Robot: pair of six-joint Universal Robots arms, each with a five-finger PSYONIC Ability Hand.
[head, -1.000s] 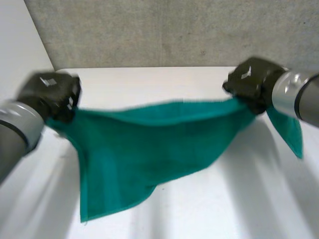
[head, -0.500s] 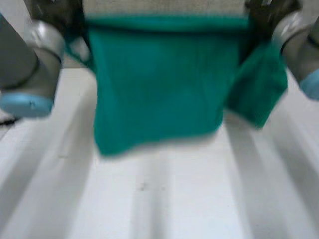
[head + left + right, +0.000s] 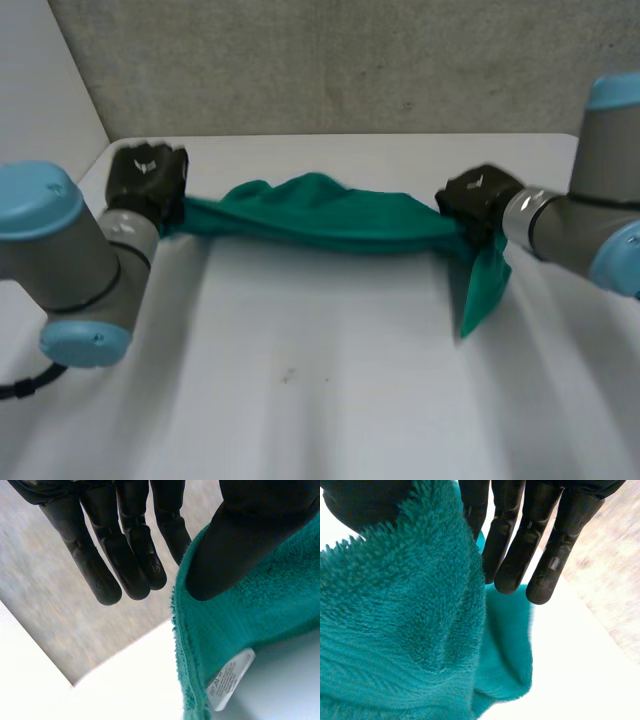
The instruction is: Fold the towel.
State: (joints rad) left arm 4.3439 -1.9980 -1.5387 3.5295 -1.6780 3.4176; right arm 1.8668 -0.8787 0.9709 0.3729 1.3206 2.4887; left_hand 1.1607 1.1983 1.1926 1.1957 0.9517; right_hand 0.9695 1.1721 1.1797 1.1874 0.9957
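towel: plain teal | label: white, grey print | left hand, right hand: black | surface: white | wall at 12 o'clock: speckled grey

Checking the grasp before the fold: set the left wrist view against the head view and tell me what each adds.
Left wrist view: a white care label at the towel's edge, and the left hand's thumb pressed on the cloth, fingers straight. Head view: the right hand at the other end, the towel stretched between the two across the white table, one corner hanging below the right hand. Both: the green towel in the left hand's grip.
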